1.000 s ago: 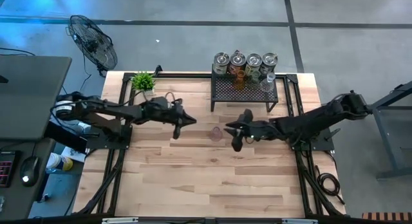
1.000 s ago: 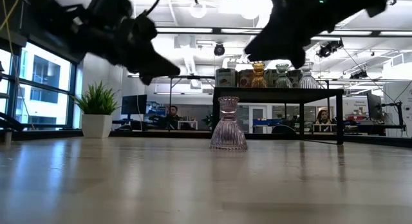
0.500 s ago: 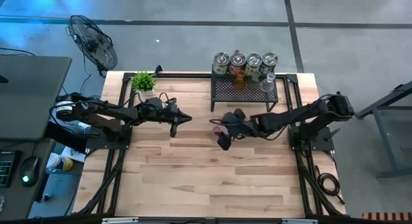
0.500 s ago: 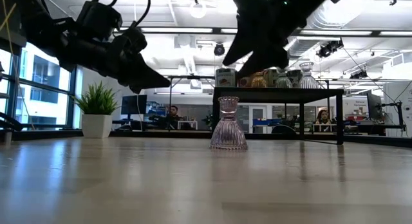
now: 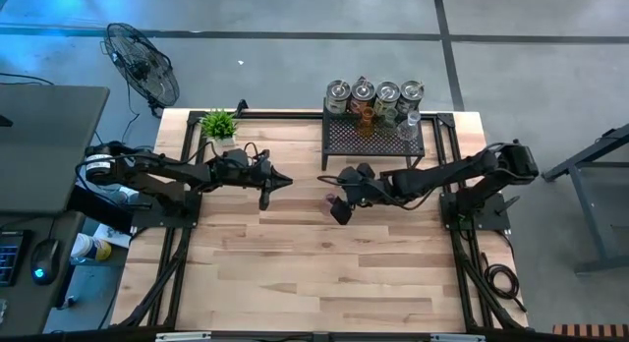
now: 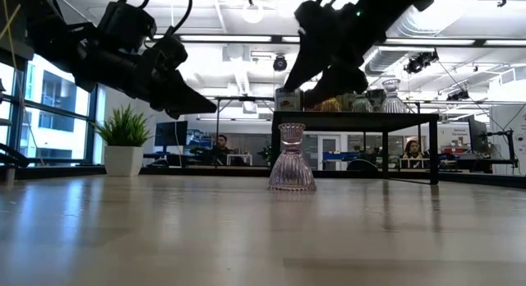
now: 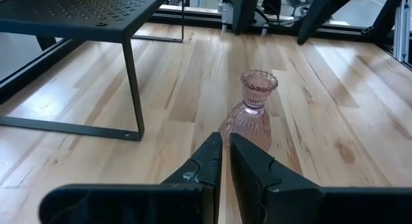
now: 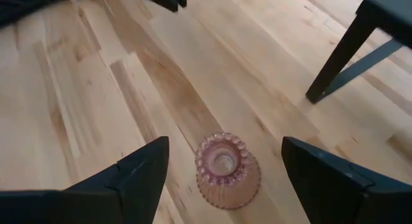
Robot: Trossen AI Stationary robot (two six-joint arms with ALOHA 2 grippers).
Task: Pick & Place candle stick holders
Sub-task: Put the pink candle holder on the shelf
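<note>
One holder (image 5: 328,201) stands mid-table before my rack (image 5: 371,138) at the back edge; others (image 5: 374,96) sit on it.

Seen from above, the right gripper (image 5: 337,206) covers most of the small pink ribbed glass candle holder (image 5: 329,199) beneath it; the black mesh metal rack (image 8: 376,21) beyond is cut off at the right wrist picture's edge.

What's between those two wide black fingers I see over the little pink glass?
Only the pink holder itself, upright on bare wooden table. The right wrist view shows the right gripper open above it, fingers apart on either side, not touching it.
</note>
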